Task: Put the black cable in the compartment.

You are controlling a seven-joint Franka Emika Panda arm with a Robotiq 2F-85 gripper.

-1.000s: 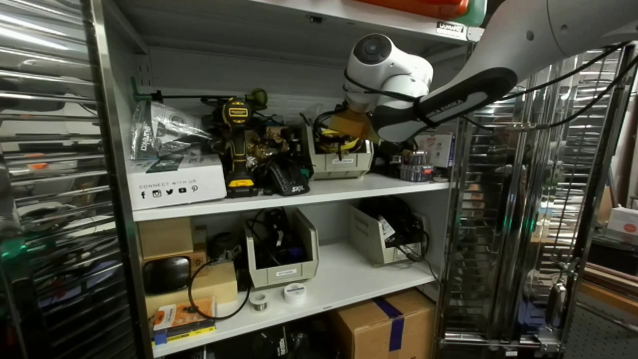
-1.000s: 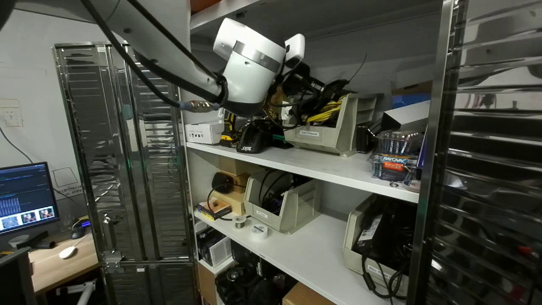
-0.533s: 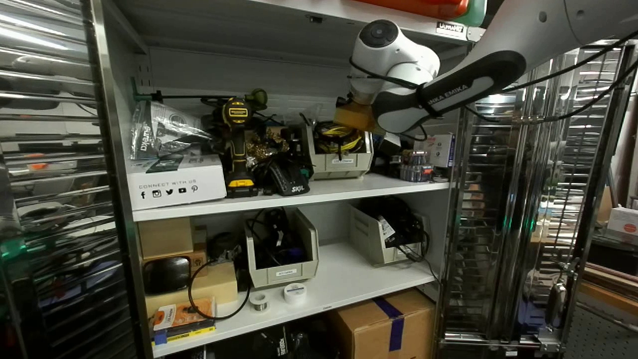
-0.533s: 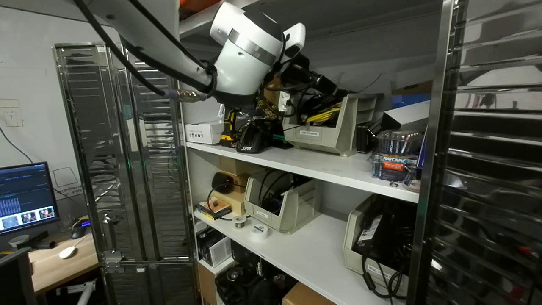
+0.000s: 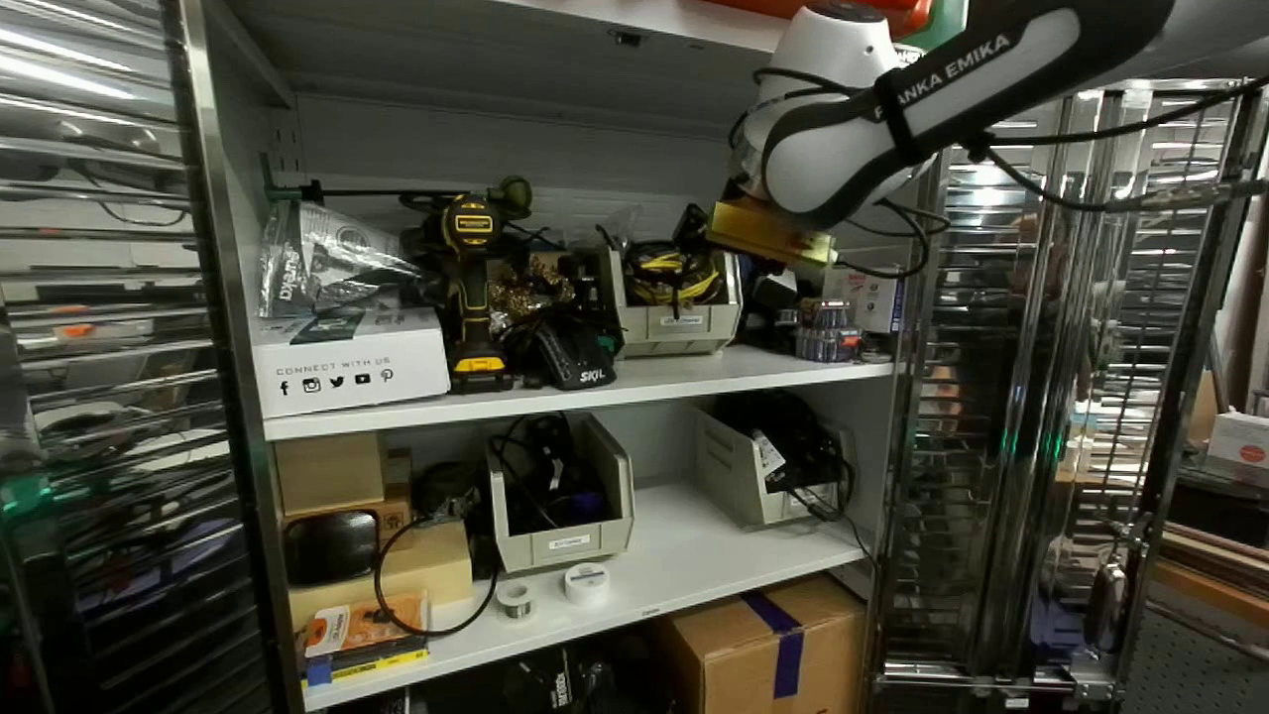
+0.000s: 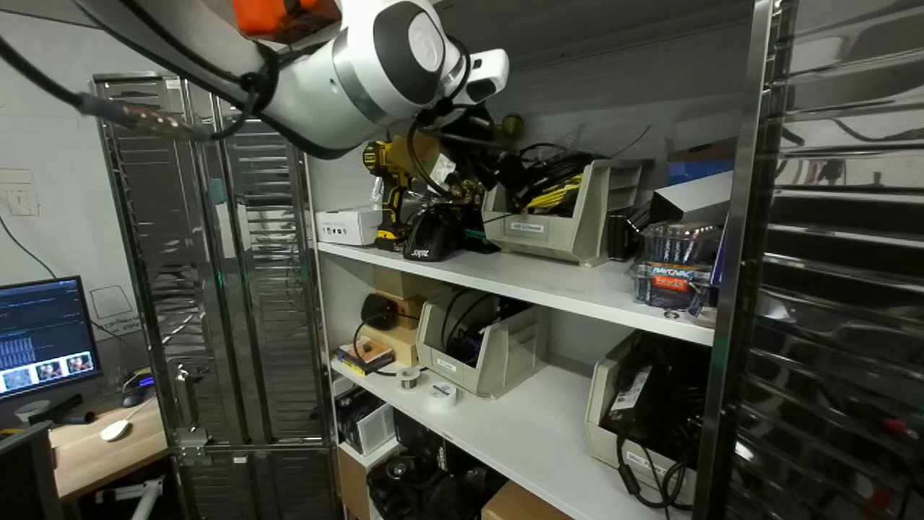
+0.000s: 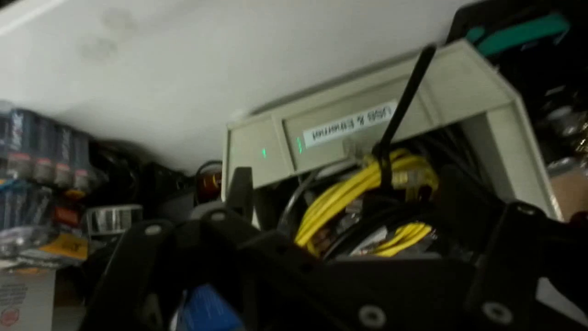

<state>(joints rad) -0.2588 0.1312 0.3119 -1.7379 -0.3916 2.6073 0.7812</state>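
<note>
From well back on opposite sides of my white-and-black arm (image 5: 828, 164), both exterior views slant toward the white metal shelving (image 5: 634, 394), sharing the light-grey plastic bin (image 5: 684, 339) of yellow cable (image 7: 340, 195) that my wrist view, upside down, looks into from close up.

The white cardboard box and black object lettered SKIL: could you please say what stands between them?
An upright yellow-and-black power tool stands there, in both exterior views.
</note>
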